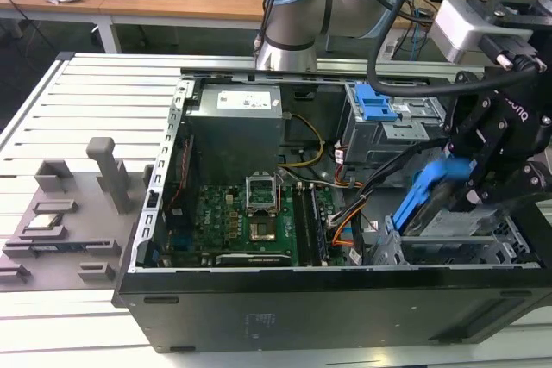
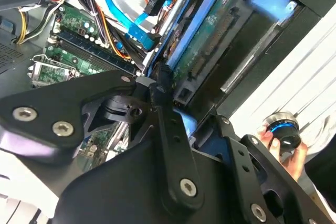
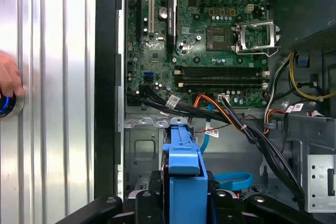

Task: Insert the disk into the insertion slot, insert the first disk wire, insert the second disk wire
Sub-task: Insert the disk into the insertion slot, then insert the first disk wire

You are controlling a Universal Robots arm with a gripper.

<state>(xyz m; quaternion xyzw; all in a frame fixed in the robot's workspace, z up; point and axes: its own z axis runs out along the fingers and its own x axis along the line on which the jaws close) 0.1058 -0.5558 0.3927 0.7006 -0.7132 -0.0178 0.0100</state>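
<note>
Exterior view: an open computer case [image 1: 259, 316] lies on its side on a ribbed metal counter [image 1: 103, 101], probably so that the arm can reach in from above. The motherboard [image 1: 250, 217] fills the middle of the case. At the exterior view's right, the black pincer [image 1: 453, 185] is closed on the disk [image 1: 424, 200], gripping its bright blue carrier. The disk hangs tilted, its lower end close above the insertion slot [image 1: 440, 243], a silver perforated bay in the near corner of the case. It is not seated in the bay. The tilt looks meant to lead one edge into the bay first. Behind stands a grey drive cage [image 1: 384, 131] with blue latch tabs.

Second wrist view: looking along the pincer [image 2: 191, 114], the disk [image 2: 210, 40] is seen edge-on, its green circuit board showing inside the blue frame. The fingers [image 2: 163, 103] press on the carrier and not the board, likely to spare the electronics. A loose blue data cable [image 2: 121, 9] lies beside the bay. A person's hand [image 2: 286, 150] holds a black knob outside the case.

First wrist view: the blue carrier of the disk [image 3: 184, 171] sits clamped in the pincer [image 3: 184, 199], pointing at the motherboard [image 3: 210, 24]. Silver sheet metal of the insertion slot [image 3: 139, 148] lies beneath it. Orange and black cables [image 3: 231, 116] cross just beyond.
</note>
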